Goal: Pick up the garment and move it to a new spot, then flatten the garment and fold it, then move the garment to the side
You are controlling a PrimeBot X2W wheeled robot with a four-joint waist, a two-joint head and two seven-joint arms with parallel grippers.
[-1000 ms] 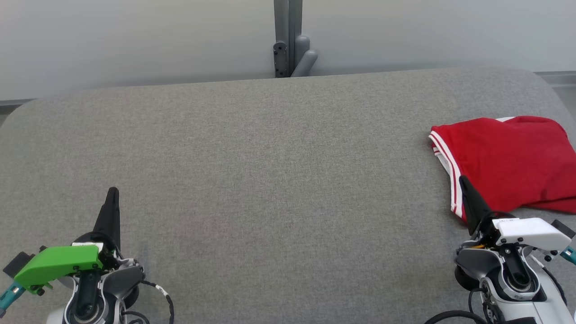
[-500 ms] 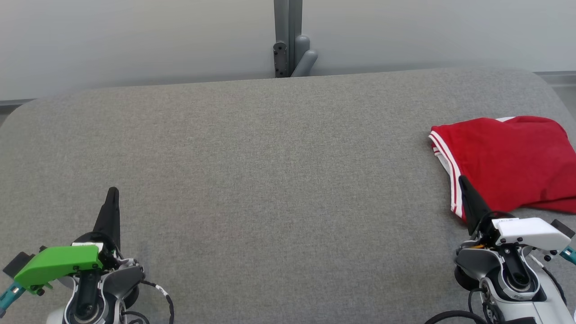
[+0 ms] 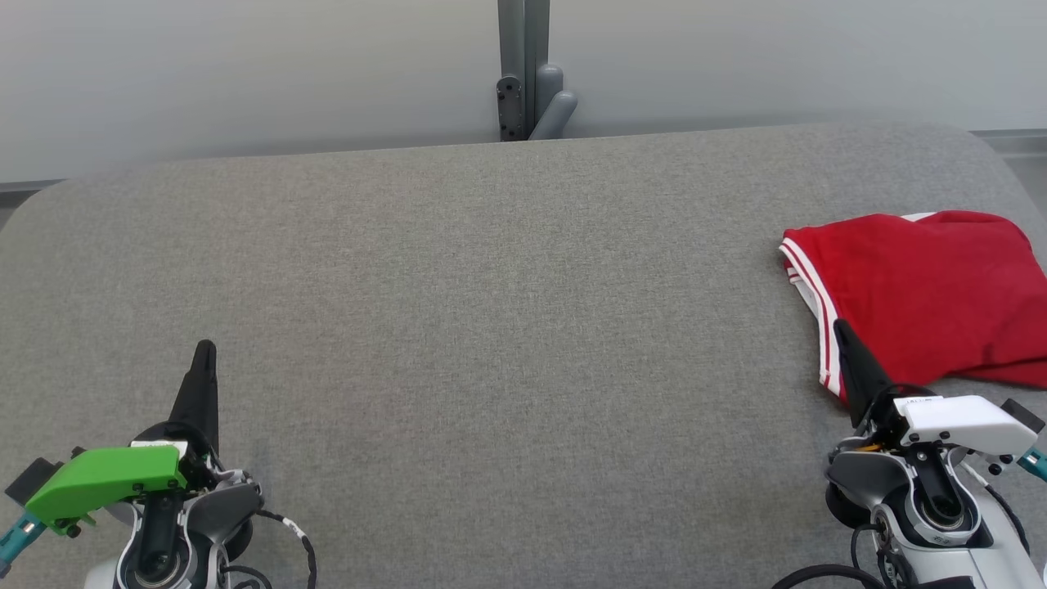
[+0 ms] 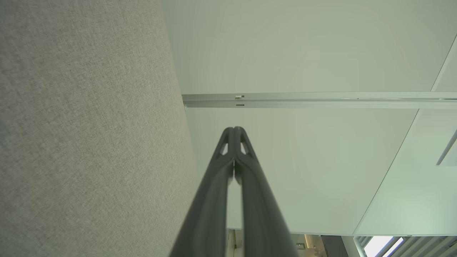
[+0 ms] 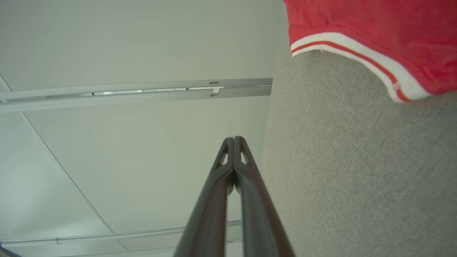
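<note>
Left claw (image 3: 204,347) and right claw (image 3: 839,326) pinched shut, empty; red white-striped cloth garment (image 3: 924,294) lies near the grey fabric tabletop's (image 3: 491,327) right edge — a clumsy snag might drag it off.

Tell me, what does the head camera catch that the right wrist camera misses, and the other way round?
Head view has, right wrist view lacks: the left gripper, the grey table's left half, and most of the red garment. Right wrist view has, head view lacks: slanting seams and a thin far rail on pale panels. Shared: the garment's white-striped hem, the table, the shut right gripper.
</note>
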